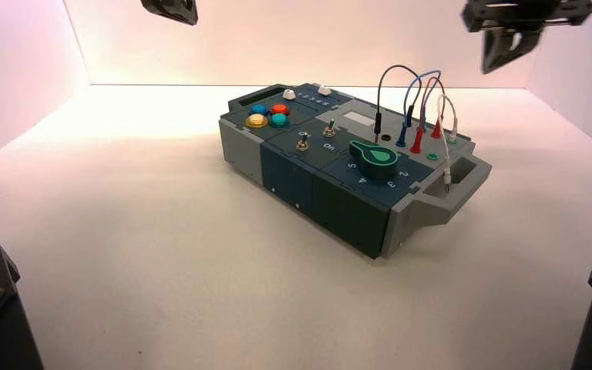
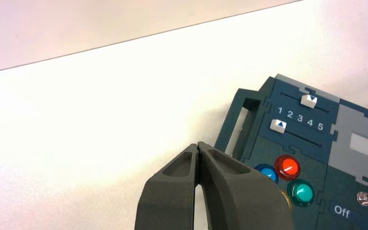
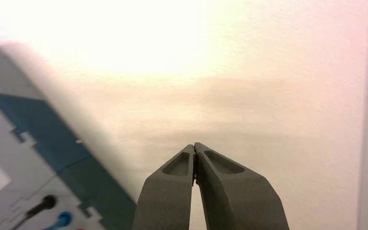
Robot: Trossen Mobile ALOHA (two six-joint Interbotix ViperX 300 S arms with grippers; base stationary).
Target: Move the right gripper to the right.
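Left gripper [image 1: 192, 18]: parked up past the box's [image 1: 277, 171] far left end, fingertips together, nothing between them. Leave it. Box sits mid-table, knob [image 1: 374, 160] and wires [image 1: 420, 91] on its right half. Your right gripper [image 1: 487, 69]: in the air beyond the box's right end, fingertips together, no load. Step in hand looks like the sideways shift, probably well along. Keep it level at this height, translate only, no dip toward the wires. Right wall [image 1: 582, 77] is the limit; ease off early and stop short of it.
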